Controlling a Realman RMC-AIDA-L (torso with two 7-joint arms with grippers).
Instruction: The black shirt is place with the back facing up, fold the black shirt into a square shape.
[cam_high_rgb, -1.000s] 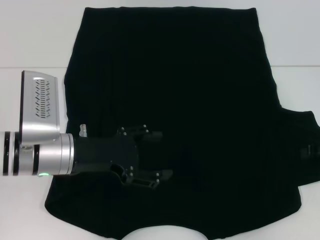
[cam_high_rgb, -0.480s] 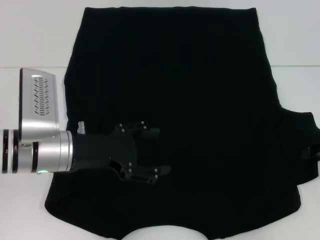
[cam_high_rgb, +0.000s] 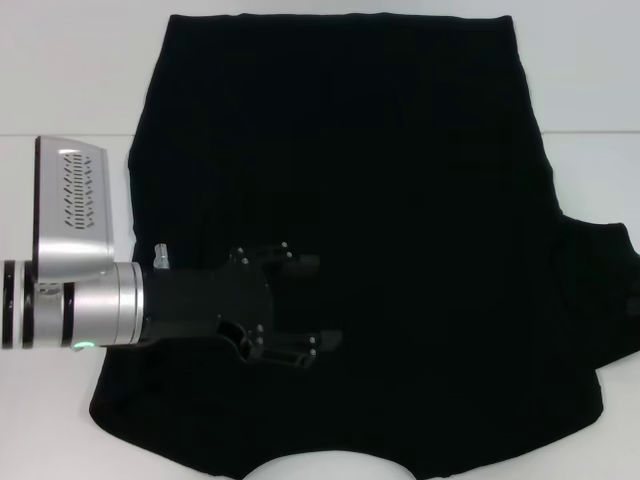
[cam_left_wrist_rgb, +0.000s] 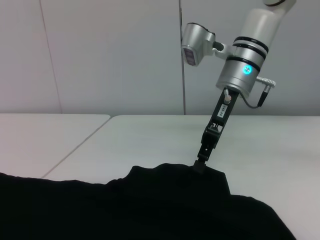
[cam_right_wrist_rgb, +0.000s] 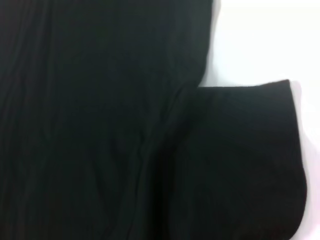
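The left end effector (cam_high_rgb: 300, 305), fingers apart, is inching back across the large plain black soft-fabric shirt (cam_high_rgb: 400, 180); the right end effector (cam_left_wrist_rgb: 199, 165) is apparently pinching the far sleeve.

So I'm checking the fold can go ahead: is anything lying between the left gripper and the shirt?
Nothing visible. The left gripper is open directly over the black shirt, with only fabric under it. The right gripper is at the sleeve's edge.

A white table (cam_high_rgb: 60, 70) lies under everything, a thin seam (cam_high_rgb: 65, 134) running across its top. In the left wrist view, pale wall panels (cam_left_wrist_rgb: 110, 55) rise behind the table's far edge.
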